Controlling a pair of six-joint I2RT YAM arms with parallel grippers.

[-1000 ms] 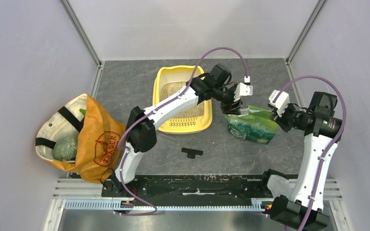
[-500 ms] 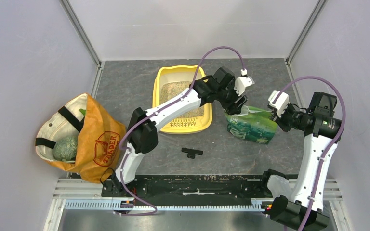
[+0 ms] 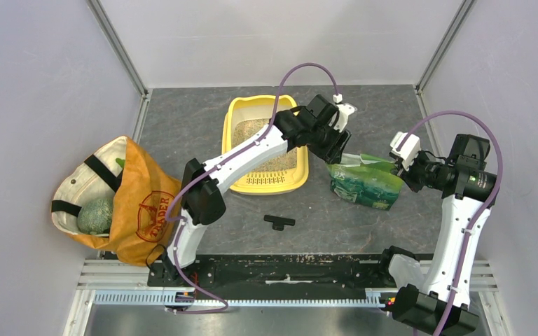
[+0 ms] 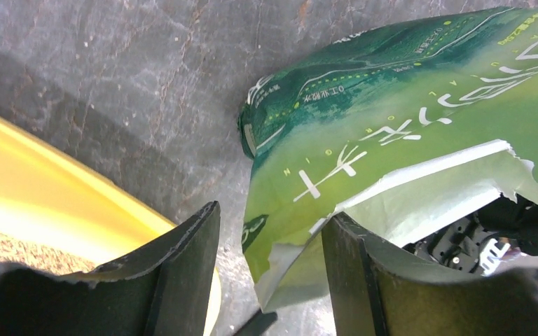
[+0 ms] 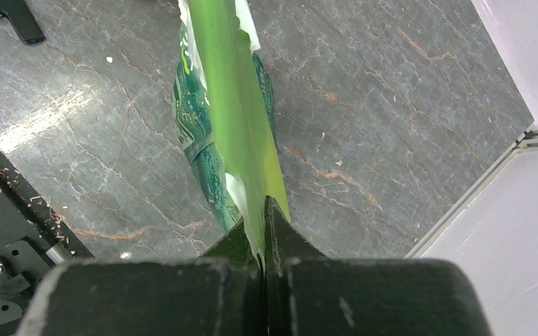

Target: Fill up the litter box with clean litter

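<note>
**Entry: green litter bag point(image 3: 364, 183), second grip being taken before the pour.**
Nearest you, the right tool point(image 5: 264, 204) is pinched shut on the bag's top edge, and the bag rests on the desk point(image 3: 182, 119). Your left tool point(image 4: 272, 218) hovers at the torn mouth with its jaws apart. The ragged flap sits between them and nothing is clamped. Farther off, just beside the bag, the yellow litter box point(image 3: 232, 119) holds clean litter point(image 3: 252, 129) over part of its floor. Next move, as judged: close on the flap without tearing it, then lift and tip the mouth over the box.
</note>
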